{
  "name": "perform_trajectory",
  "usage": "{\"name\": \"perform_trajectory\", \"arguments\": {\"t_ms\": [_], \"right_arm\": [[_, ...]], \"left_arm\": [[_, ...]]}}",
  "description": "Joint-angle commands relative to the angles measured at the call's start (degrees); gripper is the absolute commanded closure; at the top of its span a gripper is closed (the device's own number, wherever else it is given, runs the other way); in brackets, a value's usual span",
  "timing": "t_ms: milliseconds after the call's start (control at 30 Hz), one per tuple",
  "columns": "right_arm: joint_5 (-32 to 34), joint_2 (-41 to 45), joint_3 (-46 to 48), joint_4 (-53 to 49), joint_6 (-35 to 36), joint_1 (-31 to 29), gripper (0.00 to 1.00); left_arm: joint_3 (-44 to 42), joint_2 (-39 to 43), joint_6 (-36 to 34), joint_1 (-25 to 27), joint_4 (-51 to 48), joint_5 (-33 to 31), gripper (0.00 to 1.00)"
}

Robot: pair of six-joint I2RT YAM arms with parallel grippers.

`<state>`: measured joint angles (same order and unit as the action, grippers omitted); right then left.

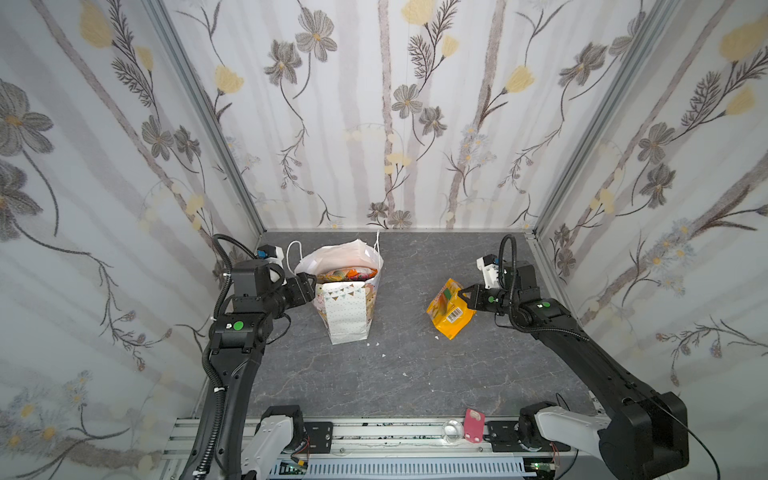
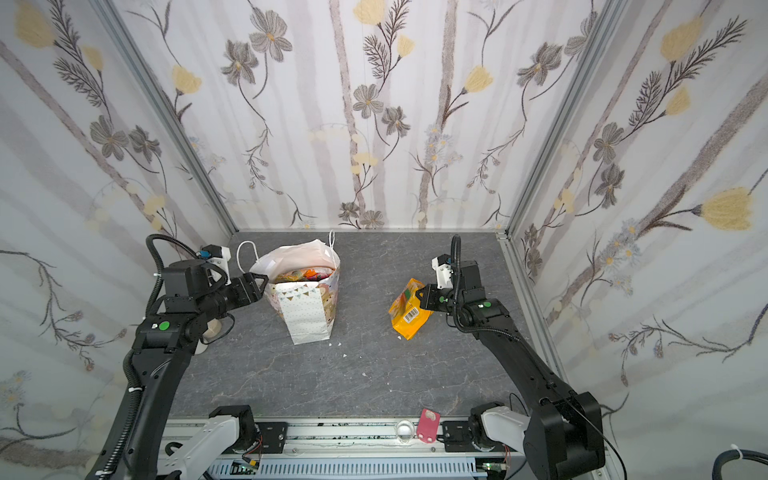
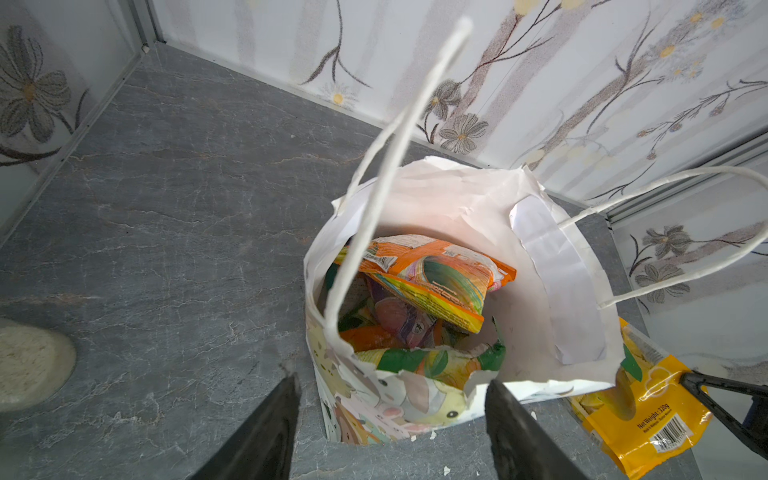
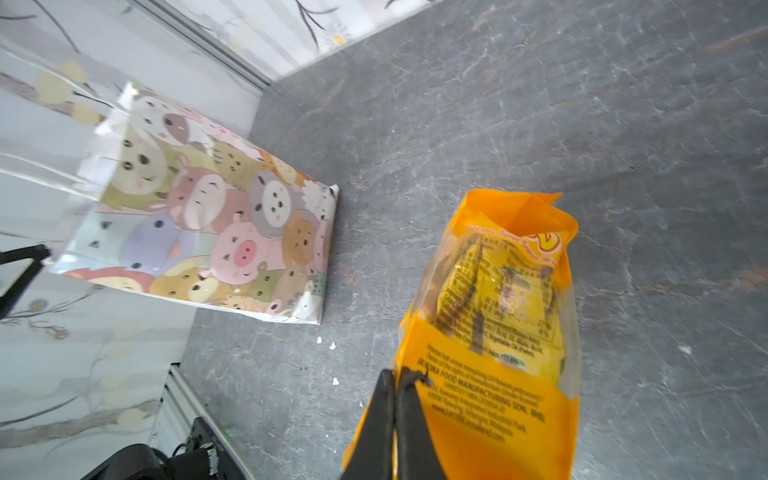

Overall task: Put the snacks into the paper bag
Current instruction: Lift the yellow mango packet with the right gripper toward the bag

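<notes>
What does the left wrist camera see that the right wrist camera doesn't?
Only the left wrist view looks down into the paper bag: snacks piled inside, and the open left gripper by its rim. Only the right wrist view shows the bag's wide animal-print side in full. Both show the bag, the right gripper on the yellow packet and the grey table.

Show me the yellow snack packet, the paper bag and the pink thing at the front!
yellow snack packet point(image 1: 449, 328): in a top view, on its lower yellow part.
paper bag point(image 1: 347, 318): in a top view, on its dotted narrow side.
pink thing point(image 1: 473, 426): in a top view, on its middle.
</notes>
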<state>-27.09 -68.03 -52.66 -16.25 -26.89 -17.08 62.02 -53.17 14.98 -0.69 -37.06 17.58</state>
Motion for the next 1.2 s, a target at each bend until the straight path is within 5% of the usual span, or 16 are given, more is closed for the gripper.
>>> {"name": "perform_trajectory", "arguments": {"t_ms": [0,1167], "right_arm": [[-4.4,-0.2,-3.3,6.7,-1.4,-1.0,1.0],[-4.6,-16.1,-45.3,5.4,-2.0,-10.0,1.0]], "left_arm": [[0.2,0.2,-0.2,-0.1,0.8,-0.3,0.3],[-0.9,1.0,0.9,0.0,1.3,2.3,0.3]]}}
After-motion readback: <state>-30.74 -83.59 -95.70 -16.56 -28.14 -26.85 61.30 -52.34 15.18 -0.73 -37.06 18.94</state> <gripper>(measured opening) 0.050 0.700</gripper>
